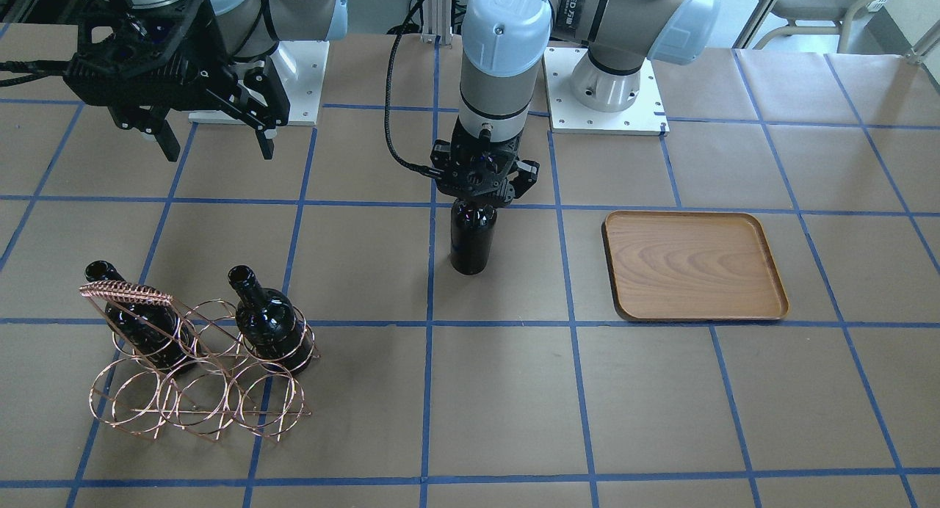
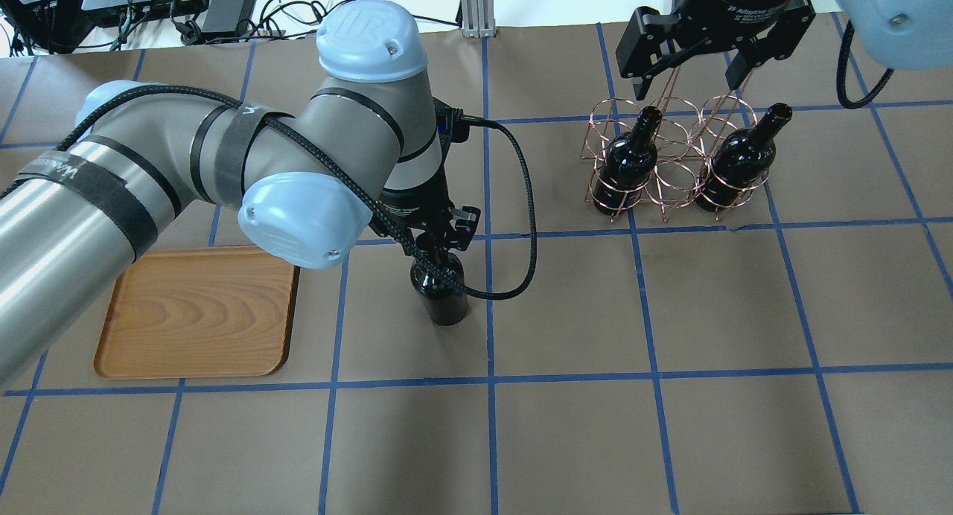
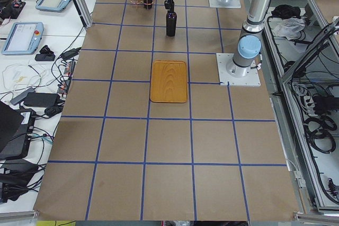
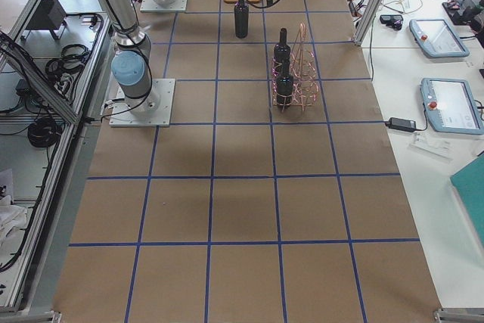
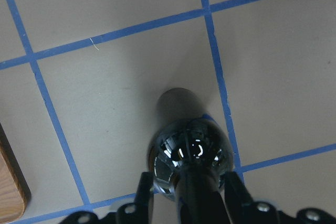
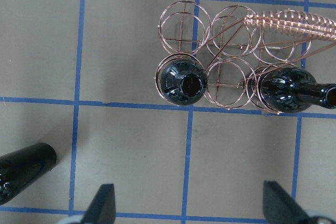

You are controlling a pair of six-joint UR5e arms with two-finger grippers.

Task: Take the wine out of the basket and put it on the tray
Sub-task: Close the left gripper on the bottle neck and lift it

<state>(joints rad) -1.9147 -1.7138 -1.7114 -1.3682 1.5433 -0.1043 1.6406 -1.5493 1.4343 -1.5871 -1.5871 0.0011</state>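
Overhead and front cameras face each other over the brown paper-covered table (image 2: 566,440), sharing the copper wire basket (image 1: 194,383); end cameras look lengthwise, wrist cameras closely downward.

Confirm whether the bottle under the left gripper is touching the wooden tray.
Apart. The front-facing view shows bare table and a blue tape line between the upright wine bottle and the tray.

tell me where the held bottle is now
In the overhead view the bottle is upright mid-table in the left tool, between the tray on its left and the basket further right.
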